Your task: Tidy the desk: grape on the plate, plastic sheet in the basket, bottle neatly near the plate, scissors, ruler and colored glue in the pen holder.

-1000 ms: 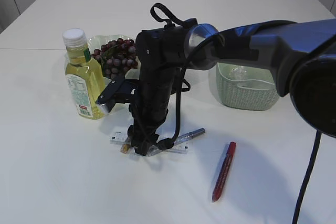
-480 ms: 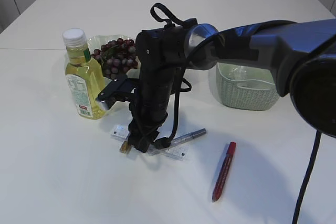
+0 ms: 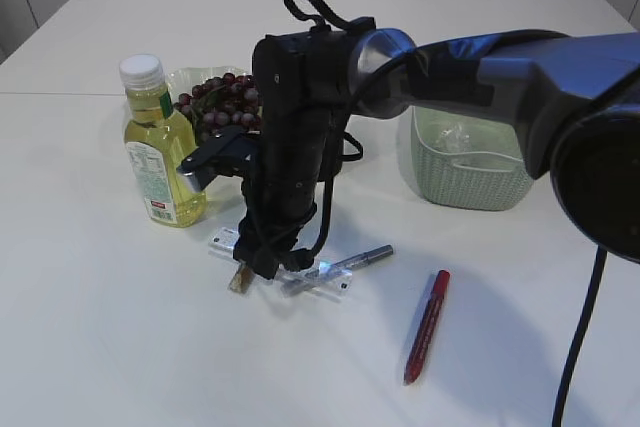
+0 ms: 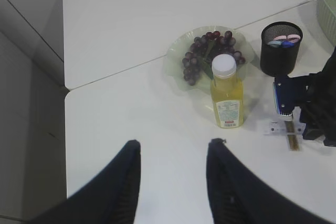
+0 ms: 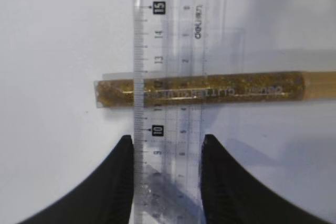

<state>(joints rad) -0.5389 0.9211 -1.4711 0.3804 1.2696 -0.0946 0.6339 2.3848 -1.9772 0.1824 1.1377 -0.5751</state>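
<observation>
Raised slightly since a second ago: the right arm's wrist, with the clear ruler gripped near its middle in the exterior view; bottle, grapes on the plate, basket and red marker unmoved. Right gripper: fingers pressed against both long edges of the ruler, grasping it. Ruler's long axis runs straight ahead from between the fingertips, far end beyond them. Gold glitter glue pen: lies crosswise, just ahead of the fingertips and seen through the clear ruler; whether it touches the ruler or is being carried along cannot be told. Left gripper: fingers parted, grasping nothing, hanging over bare table well apart from everything. Pen holder: black, with what look like scissor handles inside, ahead and right of the left fingers, beyond the right arm's wrist; the right arm is the nearer. Hidden: pen holder and the middle of the ruler behind the right arm in the exterior view; the silver pen beside the ruler only partly visible.
</observation>
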